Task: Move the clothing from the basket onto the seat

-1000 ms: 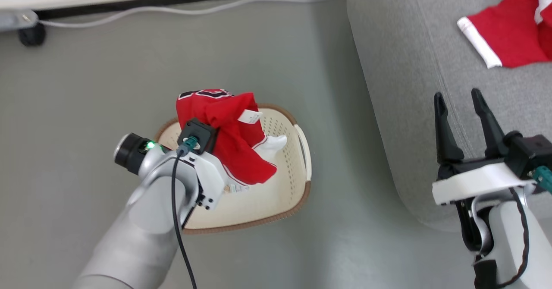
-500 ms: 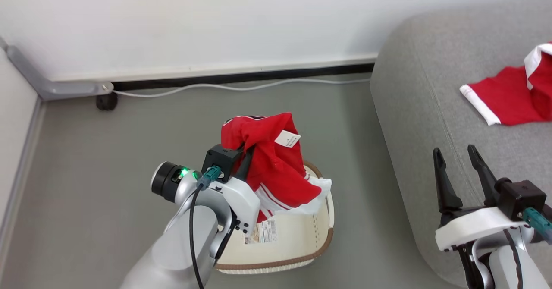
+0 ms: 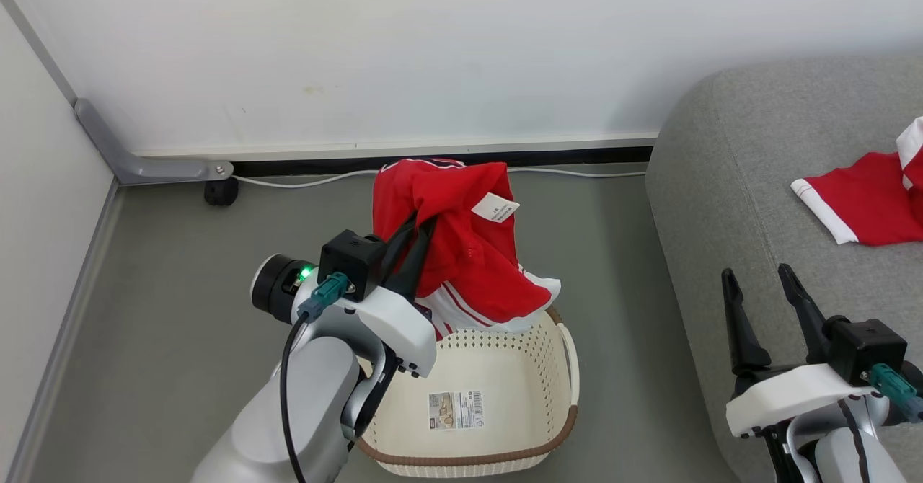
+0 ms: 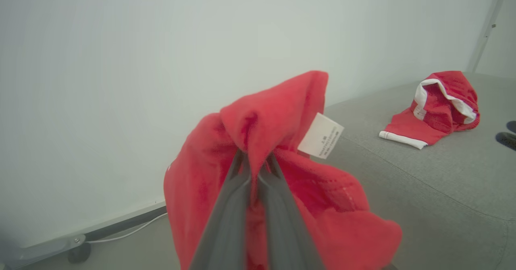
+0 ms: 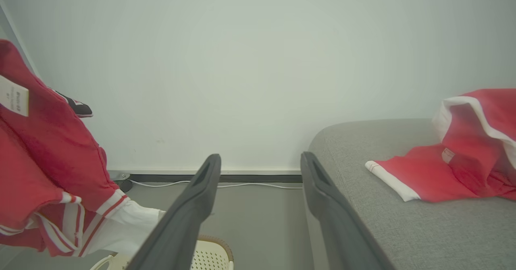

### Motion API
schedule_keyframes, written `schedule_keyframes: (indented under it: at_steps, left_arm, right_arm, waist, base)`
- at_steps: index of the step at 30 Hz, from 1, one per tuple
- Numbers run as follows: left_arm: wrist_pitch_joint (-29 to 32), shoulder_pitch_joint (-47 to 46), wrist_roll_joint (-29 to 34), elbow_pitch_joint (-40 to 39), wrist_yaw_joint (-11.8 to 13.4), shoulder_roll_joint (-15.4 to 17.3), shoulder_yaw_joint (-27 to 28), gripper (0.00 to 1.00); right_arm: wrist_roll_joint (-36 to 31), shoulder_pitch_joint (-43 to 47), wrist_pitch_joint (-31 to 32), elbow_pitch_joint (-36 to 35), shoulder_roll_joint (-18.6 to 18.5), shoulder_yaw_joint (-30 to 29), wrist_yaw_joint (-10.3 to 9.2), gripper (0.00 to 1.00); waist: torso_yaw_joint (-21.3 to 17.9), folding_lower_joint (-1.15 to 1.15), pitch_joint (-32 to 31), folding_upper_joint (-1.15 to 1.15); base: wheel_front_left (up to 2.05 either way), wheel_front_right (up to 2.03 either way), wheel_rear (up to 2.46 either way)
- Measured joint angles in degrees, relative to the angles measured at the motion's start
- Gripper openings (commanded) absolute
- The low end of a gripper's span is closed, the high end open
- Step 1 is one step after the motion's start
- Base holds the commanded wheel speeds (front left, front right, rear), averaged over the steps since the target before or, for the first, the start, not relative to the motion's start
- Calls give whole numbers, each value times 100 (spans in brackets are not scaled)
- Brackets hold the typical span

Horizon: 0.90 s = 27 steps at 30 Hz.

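Note:
My left gripper [image 3: 425, 227] is shut on a bunch of red clothing [image 3: 461, 252] with white trim and a white tag, hanging above the far rim of the cream basket [image 3: 497, 440]. In the left wrist view the fingers [image 4: 238, 181] pinch the red clothing [image 4: 282, 173]. The basket's inside shows just a label. Another red garment [image 3: 865, 198] lies on the grey seat [image 3: 721, 180] at the right. My right gripper [image 3: 753, 277] stands open and empty beside the seat's front edge; its fingers [image 5: 201, 193] frame the wall and the seat [image 5: 403, 221].
A white wall with a dark skirting and a white cable [image 3: 303, 180] runs behind the basket. A grey metal bracket with a black caster [image 3: 220, 191] sits at the left corner. Grey floor lies between basket and seat.
The head camera has tilted up, so the wall now shows. My left gripper has lifted the red clothing clear of the basket, whose inside is now bare. The right gripper stays open.

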Motion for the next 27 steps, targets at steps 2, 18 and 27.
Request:
schedule_keyframes:
  at_steps: [2, 18, 27]
  left_arm:
    - [8, 25, -52, -168, -22, 51, 21, 0]
    - [74, 118, -186, -747, -98, 344, 86, 0]
    - [62, 116, -187, -722, -225, 353, 82, 0]
  right_arm:
    - [0, 5, 0, 3, 12, 3, 0, 100]
    - [154, -62, 0, -169, 18, 637, 0, 100]
    - [921, -797, 0, -478, -505, 2238, 0, 100]
  waist:
    - [7, 0, -2, 0]
    - [-45, 0, 97, 0]
    - [-21, 0, 151, 0]
  base:
    - [0, 0, 0]
    - [0, 0, 0]
    - [0, 0, 0]
